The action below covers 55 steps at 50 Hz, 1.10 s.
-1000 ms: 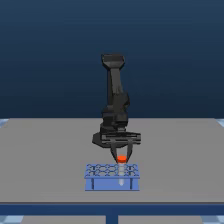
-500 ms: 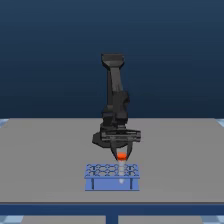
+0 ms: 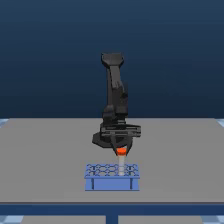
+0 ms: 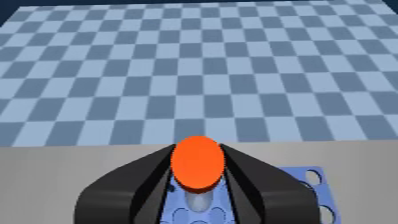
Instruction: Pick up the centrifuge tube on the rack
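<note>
The centrifuge tube [image 3: 121, 159] hangs upright under my gripper [image 3: 120, 148], whose dark fingers [image 3: 129, 142] are shut on its orange-red cap [image 3: 120, 150]. Its whitish body reaches down to the top of the blue rack [image 3: 111, 182], over the rack's right-hand holes in the exterior view. I cannot tell whether its tip is out of the hole. In the wrist view the orange cap [image 4: 197, 162] sits between the two black fingers [image 4: 133, 180] of the gripper [image 4: 197, 155]. The pale tube [image 4: 197, 201] runs down toward the rack [image 4: 300, 181].
The rack stands near the front edge of a grey table [image 3: 45, 150], directly in front of the arm's base [image 3: 116, 100]. The wrist view shows a blue checkered floor [image 4: 195, 65] beyond the table edge.
The gripper has risen a little over the last second, carrying the tube upward by its cap. The rack has not moved.
</note>
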### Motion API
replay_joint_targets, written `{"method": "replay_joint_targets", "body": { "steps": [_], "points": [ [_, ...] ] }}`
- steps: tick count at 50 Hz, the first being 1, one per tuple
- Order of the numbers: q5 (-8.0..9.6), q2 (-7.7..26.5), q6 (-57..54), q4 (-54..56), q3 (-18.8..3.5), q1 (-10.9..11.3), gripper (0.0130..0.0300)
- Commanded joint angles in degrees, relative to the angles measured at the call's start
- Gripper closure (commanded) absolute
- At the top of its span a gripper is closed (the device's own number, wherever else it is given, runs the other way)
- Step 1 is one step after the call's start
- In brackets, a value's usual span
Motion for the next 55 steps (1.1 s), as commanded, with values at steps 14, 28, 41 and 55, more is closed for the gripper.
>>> {"method": "replay_joint_targets", "body": {
  "steps": [14,28,41,55],
  "points": [
    [2.20,-1.7,-17.8,16.6,-1.3,0.0,0.0300],
    [2.79,-2.7,-31.5,30.2,-2.2,0.0,0.0300],
    [2.92,-3.4,-43.0,41.6,-3.0,0.0,0.0300],
    [2.77,-4.1,-54.5,52.9,-3.7,0.0,0.0300]
  ]
}}
